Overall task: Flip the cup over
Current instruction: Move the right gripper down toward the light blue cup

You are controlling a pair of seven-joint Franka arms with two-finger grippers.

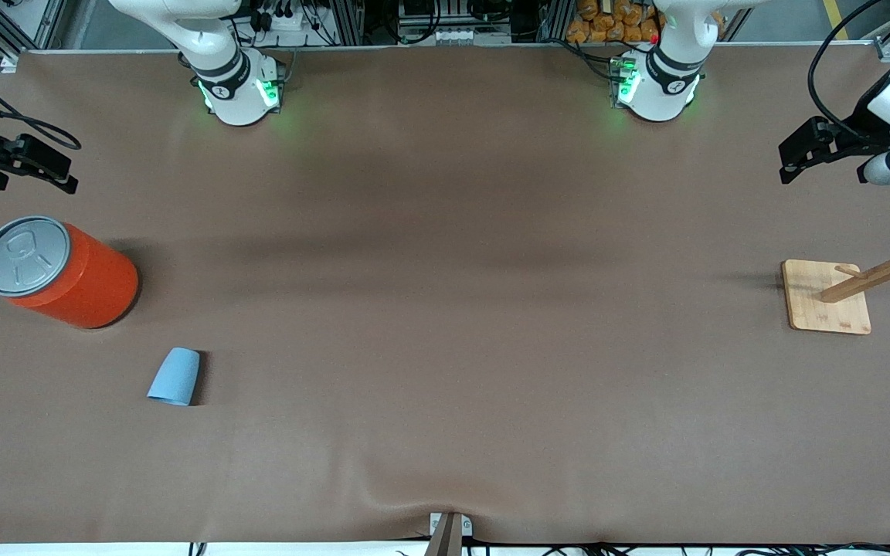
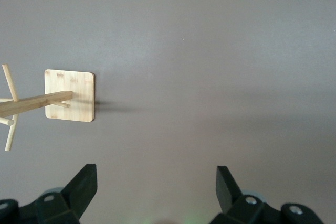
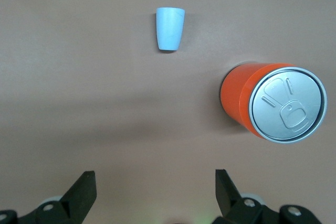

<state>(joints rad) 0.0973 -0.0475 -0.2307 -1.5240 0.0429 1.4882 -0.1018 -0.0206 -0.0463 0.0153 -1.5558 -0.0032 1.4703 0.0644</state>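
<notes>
The light-blue cup [image 1: 174,376] lies on its side on the brown table toward the right arm's end, its wide end toward the front camera. It is nearer to that camera than the orange can. The right wrist view shows the cup [image 3: 170,29] too, and its inside does not show. My right gripper [image 1: 70,176] hangs open and empty in the air at that end of the table, apart from the cup; its jaws [image 3: 155,182] stand wide. My left gripper [image 1: 783,164] waits open and empty over the other end, and the left wrist view shows a wooden peg stand on the table.
A big orange can [image 1: 66,274] with a grey lid [image 3: 286,111] stands beside the cup. A wooden peg stand on a square base [image 1: 823,297] sits at the left arm's end and shows as the same stand [image 2: 69,95] in the left wrist view.
</notes>
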